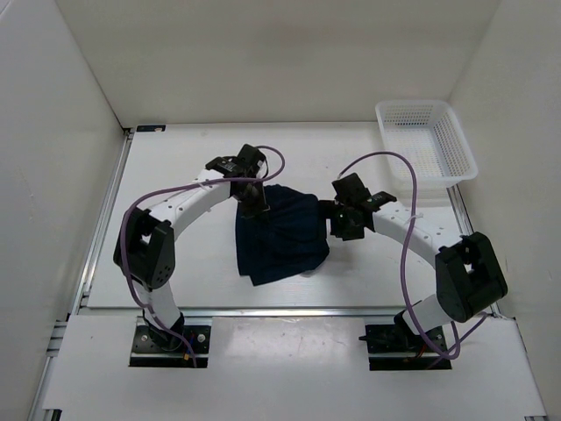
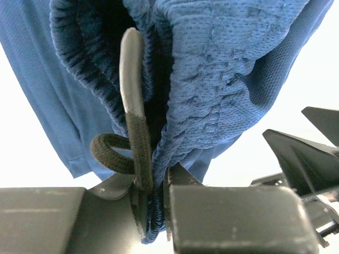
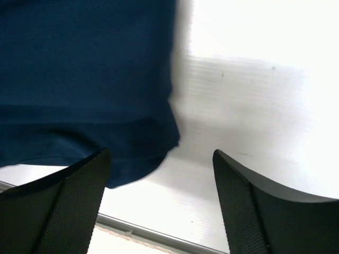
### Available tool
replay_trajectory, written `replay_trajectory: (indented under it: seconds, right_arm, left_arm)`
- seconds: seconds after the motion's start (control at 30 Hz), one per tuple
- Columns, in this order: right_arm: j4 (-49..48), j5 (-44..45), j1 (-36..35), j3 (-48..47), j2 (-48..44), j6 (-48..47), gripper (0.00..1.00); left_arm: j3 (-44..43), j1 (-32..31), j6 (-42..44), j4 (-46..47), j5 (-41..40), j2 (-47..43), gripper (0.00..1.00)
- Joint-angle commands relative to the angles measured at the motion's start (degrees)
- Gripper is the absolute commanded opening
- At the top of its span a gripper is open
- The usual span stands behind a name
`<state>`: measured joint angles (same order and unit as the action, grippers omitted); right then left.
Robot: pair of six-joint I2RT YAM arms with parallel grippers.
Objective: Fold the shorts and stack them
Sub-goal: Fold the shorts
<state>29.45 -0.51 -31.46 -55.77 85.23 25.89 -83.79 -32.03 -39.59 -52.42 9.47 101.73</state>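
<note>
The dark navy shorts (image 1: 280, 235) lie bunched in the middle of the table between my two arms. My left gripper (image 1: 256, 203) is shut on the shorts' gathered waistband (image 2: 159, 174) at their far left corner, and the dark drawstring (image 2: 136, 127) loops beside the jaws. My right gripper (image 1: 337, 221) is open and empty just right of the shorts. In the right wrist view the shorts' edge (image 3: 95, 95) lies ahead and to the left of my open fingers (image 3: 249, 206), above the white table.
A white plastic mesh basket (image 1: 428, 140) stands at the far right corner of the table. White walls enclose the table on three sides. A metal rail (image 3: 159, 235) runs along the table edge.
</note>
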Motion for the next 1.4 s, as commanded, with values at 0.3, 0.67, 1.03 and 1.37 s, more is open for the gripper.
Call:
replay_trajectory:
  seconds: [0.3, 0.67, 1.03, 1.37]
  right_arm:
    - [2.45, 1.39, 0.35, -1.98, -2.43, -1.46, 0.91]
    - [4.65, -1.76, 0.35, -11.46, -0.61, -1.98, 0.67]
    - [2.19, -5.64, -0.7, -28.33, 23.21, -0.84, 0.04]
    - [2.44, -4.24, -0.7, -35.81, 27.91, 1.36, 0.06]
  left_arm:
    - [11.18, 3.46, -7.43, -1.19, -12.19, -5.93, 0.23]
    - [4.16, 3.64, -6.9, -8.48, -17.39, -14.54, 0.7]
    - [1.71, 5.84, -3.82, -1.1, -17.2, 1.53, 0.1]
    - [-6.02, 5.84, -0.05, -4.17, -19.32, 7.34, 0.1]
